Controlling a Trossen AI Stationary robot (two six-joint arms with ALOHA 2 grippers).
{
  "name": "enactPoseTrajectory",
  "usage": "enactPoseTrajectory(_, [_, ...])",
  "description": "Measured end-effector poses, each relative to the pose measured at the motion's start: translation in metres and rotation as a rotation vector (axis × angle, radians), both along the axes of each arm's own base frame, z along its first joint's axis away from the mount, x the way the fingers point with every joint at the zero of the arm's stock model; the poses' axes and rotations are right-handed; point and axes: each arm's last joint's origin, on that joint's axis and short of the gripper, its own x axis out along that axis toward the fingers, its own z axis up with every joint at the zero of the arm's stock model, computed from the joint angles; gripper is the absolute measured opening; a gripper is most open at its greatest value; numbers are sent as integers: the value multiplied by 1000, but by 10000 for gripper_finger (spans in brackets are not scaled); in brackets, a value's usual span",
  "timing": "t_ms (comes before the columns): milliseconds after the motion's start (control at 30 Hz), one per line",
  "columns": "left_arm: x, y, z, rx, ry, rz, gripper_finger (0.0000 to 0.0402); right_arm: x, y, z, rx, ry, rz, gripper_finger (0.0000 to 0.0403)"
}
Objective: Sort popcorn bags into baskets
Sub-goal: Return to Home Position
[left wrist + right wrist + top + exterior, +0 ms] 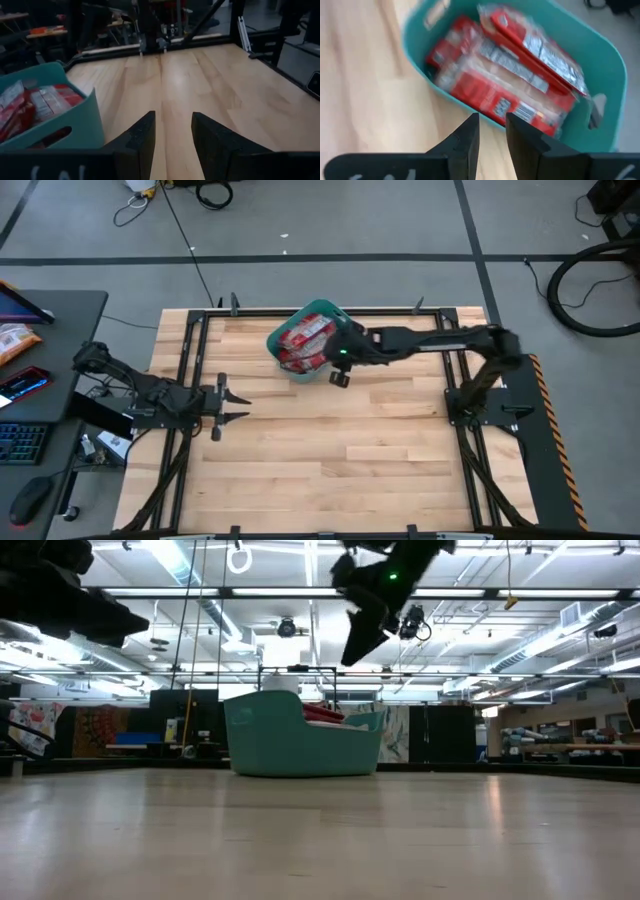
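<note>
From above, your right gripper (pixel 339 376) hangs at the rim of the tub (pixel 322 307), with the bags (pixel 303 342) piled inside. The left gripper (pixel 238 405) sits open, well apart, over open surface (pixel 380 450). Low down, the right gripper is high above the tub. Its wrist view shows fingers (pixel 465 137) slightly parted and empty, over the bags and rim.

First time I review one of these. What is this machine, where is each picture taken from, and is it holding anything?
The machine is a robot with a left arm and a right arm at a wooden table. One picture looks straight down, one looks level across the tabletop, and two come from wrist cameras. A teal tub holds the red popcorn bags. The right gripper hangs above the tub's edge; the left gripper hovers over the table's left side. Both are open and hold nothing.
</note>
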Motion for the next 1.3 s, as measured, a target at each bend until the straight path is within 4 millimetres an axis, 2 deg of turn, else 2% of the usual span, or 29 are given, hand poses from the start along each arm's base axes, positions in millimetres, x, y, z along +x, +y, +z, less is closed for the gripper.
enactPoseTrajectory(133, [1, -1, 1, -10, -43, -35, 132, -27, 5, -8, 26, -153, 2, 100])
enactPoseTrajectory(267, [2, -2, -15, 6, -136, -59, 132, -52, 9, -17, 68, -305, 2, 100])
enactPoseTrajectory(300, [2, -1, -14, 12, -147, -53, 132, -59, 10, -18, 80, -345, 6, 100])
enactPoseTrajectory(833, [5, 11, -15, 55, -135, 52, 132, -163, 26, -62, 125, -824, 62, 100])
enactPoseTrajectory(1133, [6, 21, -7, 125, -209, 98, 132, -201, 31, -74, 150, -947, 43, 100])
enactPoseTrajectory(1300, [7, 26, -4, 258, -219, 145, 132, -214, 32, -81, 149, -982, 10, 100])
